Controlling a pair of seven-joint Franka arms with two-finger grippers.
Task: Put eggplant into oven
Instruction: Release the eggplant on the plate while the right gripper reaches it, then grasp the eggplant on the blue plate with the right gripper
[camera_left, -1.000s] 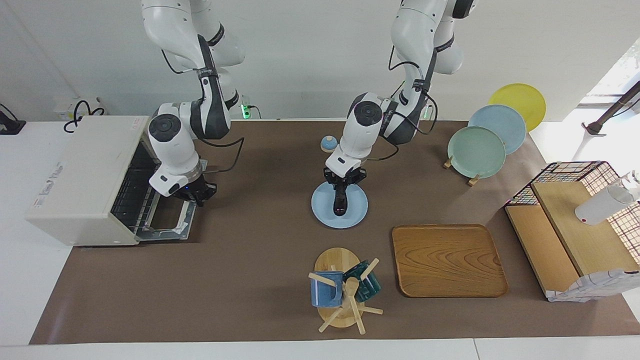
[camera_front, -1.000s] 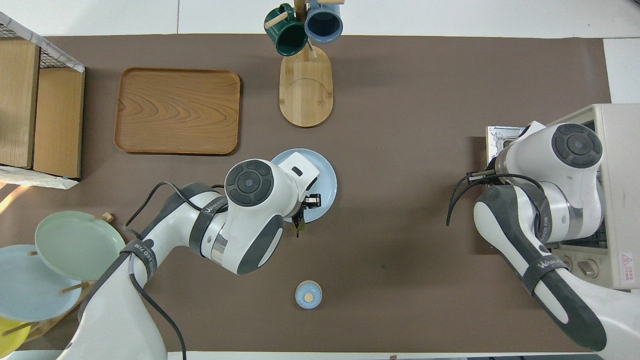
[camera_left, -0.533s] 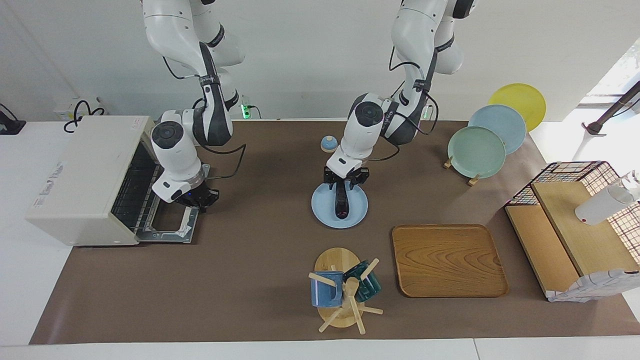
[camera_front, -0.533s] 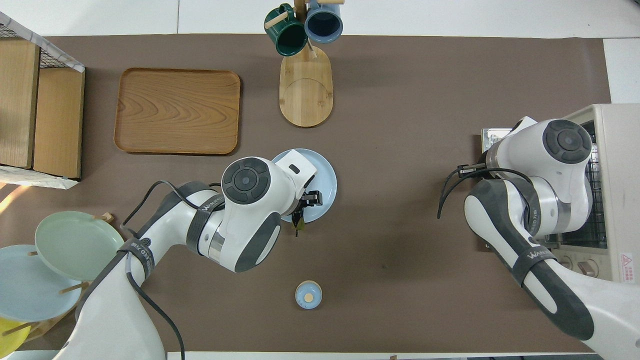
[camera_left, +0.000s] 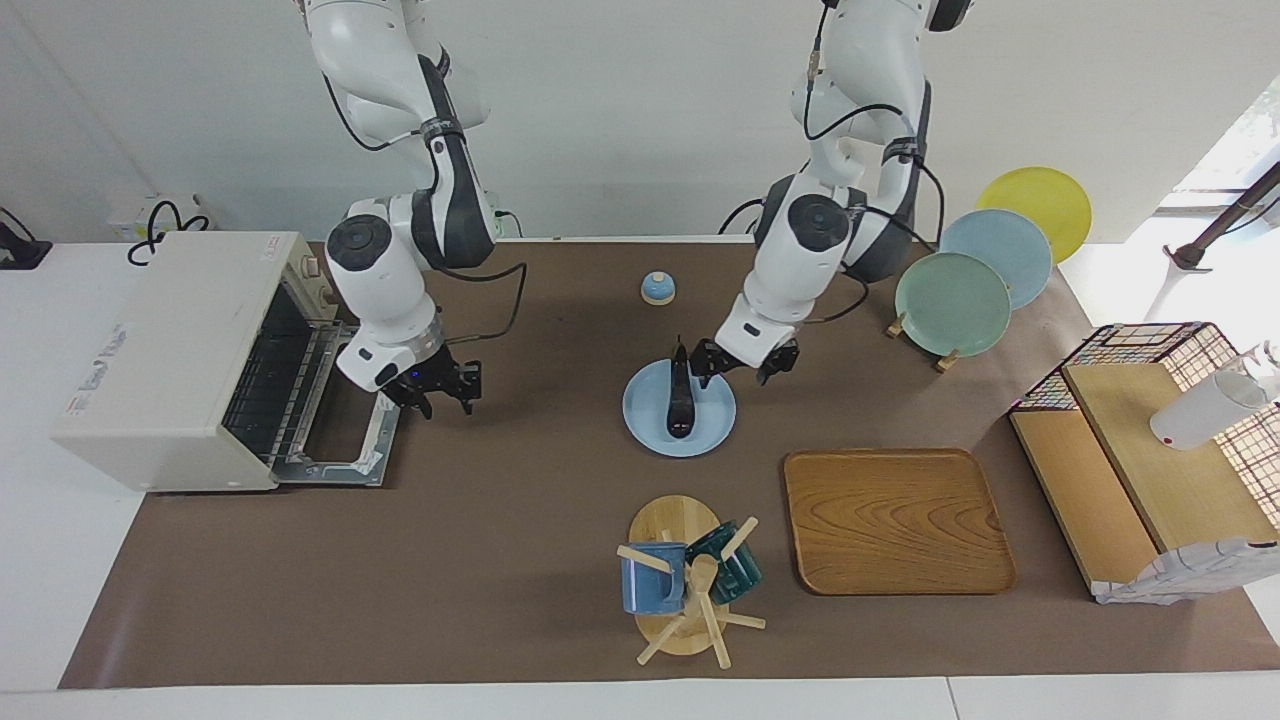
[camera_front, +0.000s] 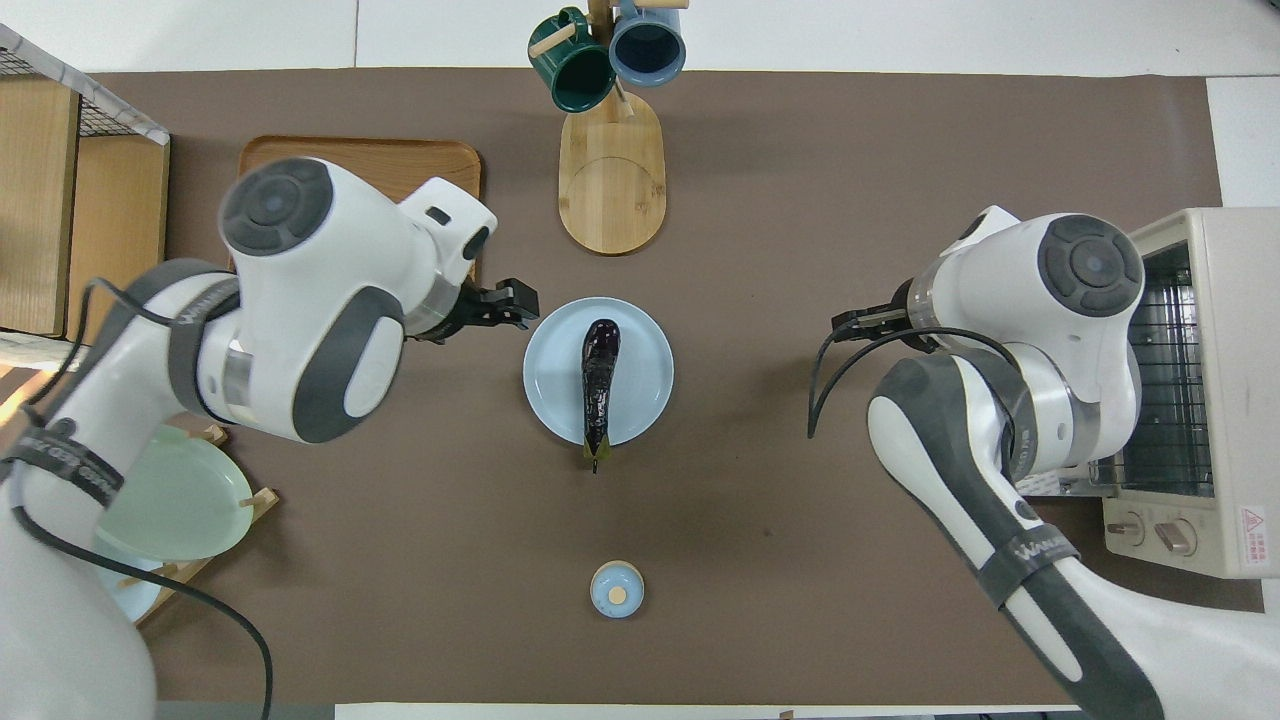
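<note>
The dark purple eggplant (camera_left: 680, 400) (camera_front: 600, 380) lies lengthwise on a light blue plate (camera_left: 715, 432) (camera_front: 545, 390) in the middle of the table, with nothing touching it. My left gripper (camera_left: 738, 374) (camera_front: 515, 304) hangs open just beside the plate, toward the left arm's end. The off-white oven (camera_left: 170, 350) (camera_front: 1225, 300) stands at the right arm's end. Its door (camera_left: 340, 445) is folded down flat and its wire rack shows. My right gripper (camera_left: 440, 392) is open and empty above the mat, next to the door's edge.
A mug rack (camera_left: 685, 580) with two mugs and a wooden tray (camera_left: 895, 520) lie farther from the robots than the plate. A small blue knobbed lid (camera_left: 657, 288) sits nearer to them. A plate stand (camera_left: 955, 300) and a wire basket (camera_left: 1150, 350) are at the left arm's end.
The left gripper opened, let go of the eggplant on the plate and drew off toward its own end. The right gripper opened and moved off the oven door toward the table's middle.
</note>
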